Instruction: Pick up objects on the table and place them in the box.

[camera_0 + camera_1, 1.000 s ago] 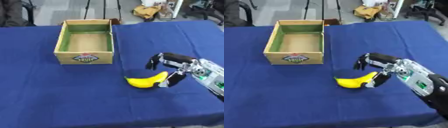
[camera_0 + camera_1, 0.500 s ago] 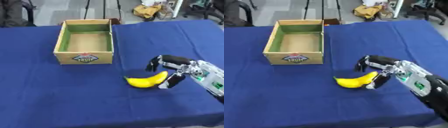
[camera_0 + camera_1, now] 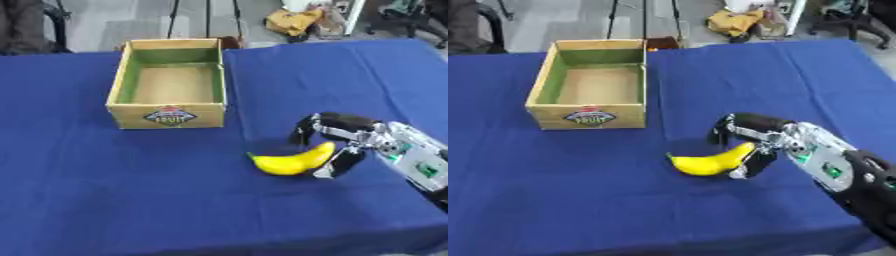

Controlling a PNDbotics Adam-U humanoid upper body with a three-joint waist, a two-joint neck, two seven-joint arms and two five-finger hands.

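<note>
Since a second ago almost nothing has shifted: the fingers (image 3: pixel 304 134) keep their arch over the banana's right end and the fruit lies on the same patch of cloth, so the closing seems to be going slowly. They curl down on the far side of the banana (image 3: pixel 291 161) while the thumb drops on the near side, just right of its tip; the right hand (image 3: pixel 343 136) thus brackets the fruit's thicker end from both sides, which looks like a grasp being set, not one finished, since the banana rests flat on the blue bench (image 3: pixel 105 200) and I cannot tell whether either side actually touches it. Approaching from the right, with the silver and black forearm running off toward the lower right of the frame, lets the hand straddle the curve at one end and leaves the stem end free, pointing left. Up and to the left, well apart from the fruit, stands the open box (image 3: pixel 169 83), a shallow wooden crate with green inner walls and a fruit label on its near face; it appears empty, its open top facing up so that a carried thing can be lowered straight in. To my eye the task is at its first pick, with the lift and the carry toward the upper left not yet begun. No left hand shows in either view.
</note>
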